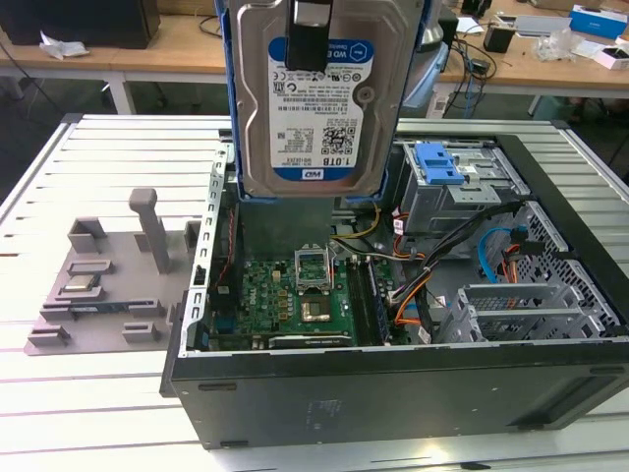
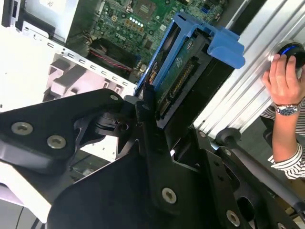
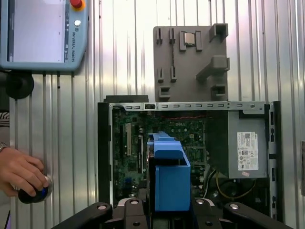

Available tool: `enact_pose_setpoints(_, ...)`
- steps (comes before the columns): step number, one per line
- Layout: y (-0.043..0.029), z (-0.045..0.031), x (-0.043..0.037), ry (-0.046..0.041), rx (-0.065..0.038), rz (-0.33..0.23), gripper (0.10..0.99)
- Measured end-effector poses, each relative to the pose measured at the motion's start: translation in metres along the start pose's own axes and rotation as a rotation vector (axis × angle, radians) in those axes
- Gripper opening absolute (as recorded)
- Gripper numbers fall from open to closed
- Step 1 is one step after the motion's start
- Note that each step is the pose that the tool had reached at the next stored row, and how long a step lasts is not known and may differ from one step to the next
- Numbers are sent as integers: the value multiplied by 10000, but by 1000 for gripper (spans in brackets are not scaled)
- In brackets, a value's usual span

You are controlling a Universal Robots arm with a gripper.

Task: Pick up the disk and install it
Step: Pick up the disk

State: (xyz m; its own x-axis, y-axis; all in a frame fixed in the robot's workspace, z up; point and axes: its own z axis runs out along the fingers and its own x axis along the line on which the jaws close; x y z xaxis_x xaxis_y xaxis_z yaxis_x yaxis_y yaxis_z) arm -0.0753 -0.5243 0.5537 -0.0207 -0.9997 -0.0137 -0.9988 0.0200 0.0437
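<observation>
Silver rectangular hard drive in a bright blue plastic carrier, the disk (image 1: 319,98): held aloft over the open black metal computer case (image 1: 393,393); picked up, not yet installed.

The black gripper (image 1: 308,49) has its fingers (image 2: 145,105) clenched on the disk's two flat faces. The disk hangs upright above the green motherboard (image 1: 285,295), apart from the grey metal drive cage with the blue latch (image 1: 440,167). You are in the carry step; by my judgement, seating it calls for lining the carrier up squarely with its bay before any push. The exterior view gives you the white-and-blue label face. The first wrist view gives you the carrier edge-on, plus a person's hand (image 3: 21,171) on a round black knob (image 3: 34,194) and a pale blue teach pendant (image 3: 43,33) beside the case.
</observation>
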Motion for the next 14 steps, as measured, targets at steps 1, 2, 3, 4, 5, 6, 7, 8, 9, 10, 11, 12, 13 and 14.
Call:
enact_pose_setpoints(1,0,1,26,-1,1,1,361)
enact_pose_setpoints(2,-1,2,53,-1,1,1,361)
enact_pose_setpoints(3,-2,2,110,-1,1,1,361)
enact_pose_setpoints(4,-3,2,150,-1,0,1,361)
enact_pose_setpoints(5,-4,2,186,0,0,0,361)
enact_pose_setpoints(6,-4,3,207,-1,0,1,361)
enact_pose_setpoints(7,-5,3,243,-1,0,0,361)
enact_pose_setpoints(8,-6,3,301,-1,0,0,361)
enact_pose_setpoints(9,-7,3,365,-1,0,0,361)
enact_pose_setpoints(10,-8,4,410,-1,0,0,361)
enact_pose_setpoints(11,-10,4,504,-1,0,1,361)
enact_pose_setpoints(12,-12,5,602,-1,0,1,361)
enact_pose_setpoints(13,-17,5,785,-1,0,0,361)
enact_pose_setpoints(14,-18,5,855,-1,1,1,361)
